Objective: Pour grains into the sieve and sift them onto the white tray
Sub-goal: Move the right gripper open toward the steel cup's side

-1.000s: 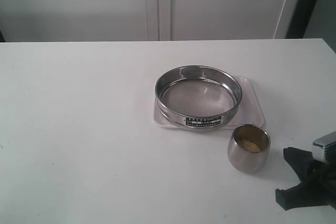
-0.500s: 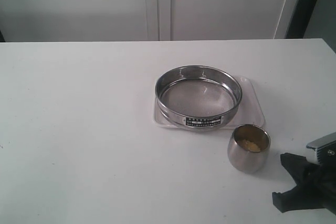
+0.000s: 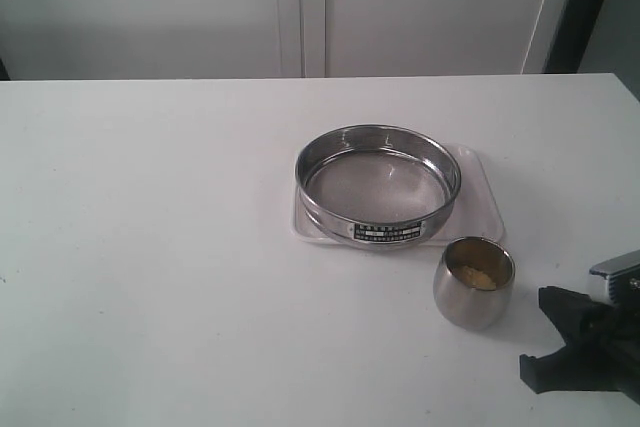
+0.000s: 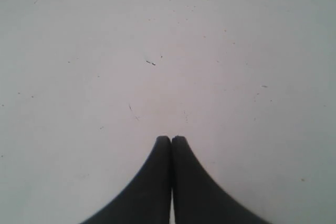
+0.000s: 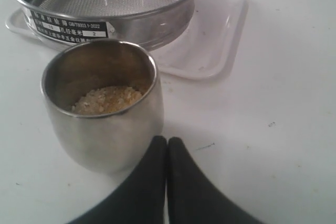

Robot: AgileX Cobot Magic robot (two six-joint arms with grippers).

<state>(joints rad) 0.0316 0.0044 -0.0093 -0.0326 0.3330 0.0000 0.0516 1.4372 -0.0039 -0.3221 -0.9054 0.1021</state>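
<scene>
1. Lately, in the exterior view, the right gripper (image 3: 575,345) has stayed at the near right. The steel cup (image 3: 474,285) is not lifted, so pouring hasn't begun.
2. Left wrist view: the left gripper (image 4: 171,140), fingers pressed together, hangs over the bare table (image 4: 157,51).
3. Right wrist view: the right fingers are together, just beside the cup. Yellow-whitish grains (image 5: 107,99) lie low inside it. Beyond it, the sieve (image 5: 131,22) sits empty on the white tray (image 5: 210,45).

the left claw (image 4: 171,140) and the right claw (image 5: 167,141) are matte black, each with two smooth curved fingers (image 4: 149,192) tapering to blunt rounded tips, with a silver-grey block (image 3: 617,273) behind the right one.
</scene>
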